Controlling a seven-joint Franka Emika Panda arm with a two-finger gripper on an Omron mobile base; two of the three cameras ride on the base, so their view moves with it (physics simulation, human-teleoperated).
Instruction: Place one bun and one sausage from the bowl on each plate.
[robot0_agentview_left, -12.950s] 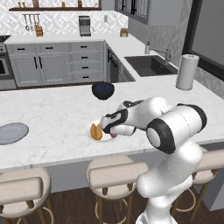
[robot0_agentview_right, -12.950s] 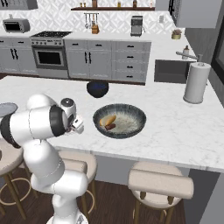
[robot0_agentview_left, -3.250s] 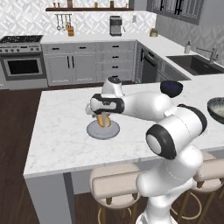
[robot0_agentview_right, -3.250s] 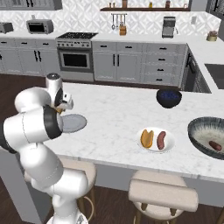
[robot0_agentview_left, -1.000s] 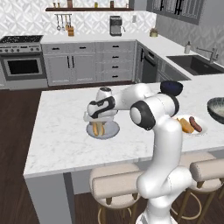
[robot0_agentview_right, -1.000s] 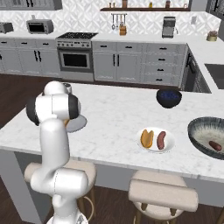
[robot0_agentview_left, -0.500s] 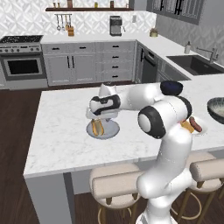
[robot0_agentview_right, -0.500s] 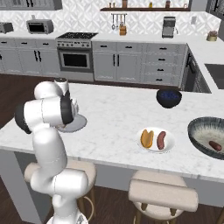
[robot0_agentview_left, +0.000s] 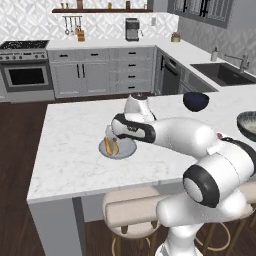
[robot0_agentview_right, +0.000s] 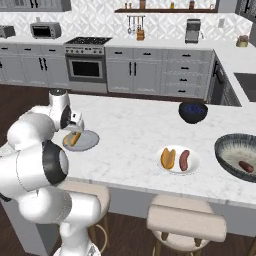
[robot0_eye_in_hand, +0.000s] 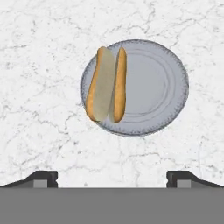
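Jaws spread wide and empty, the gripper (robot0_eye_in_hand: 112, 177) hangs above the grey-blue plate (robot0_eye_in_hand: 162, 87).

Across the counter, the dark bowl (robot0_agentview_right: 231, 150) holds one sausage (robot0_agentview_right: 245, 166); the white plate (robot0_agentview_right: 193, 159) is already served. On the grey-blue plate lies only a bun (robot0_eye_in_hand: 106, 84). That sausage looks firm, light, apt to roll: pinch it mid-length, across its width.

A home kitchen: grey cabinets (robot0_agentview_left: 95, 75) and a steel oven (robot0_agentview_right: 86, 68) line the far wall, a coffee maker (robot0_agentview_left: 132, 28) on the counter, a sink (robot0_agentview_left: 222, 73), stools (robot0_agentview_right: 186, 222) at a marble island (robot0_agentview_left: 75, 150).
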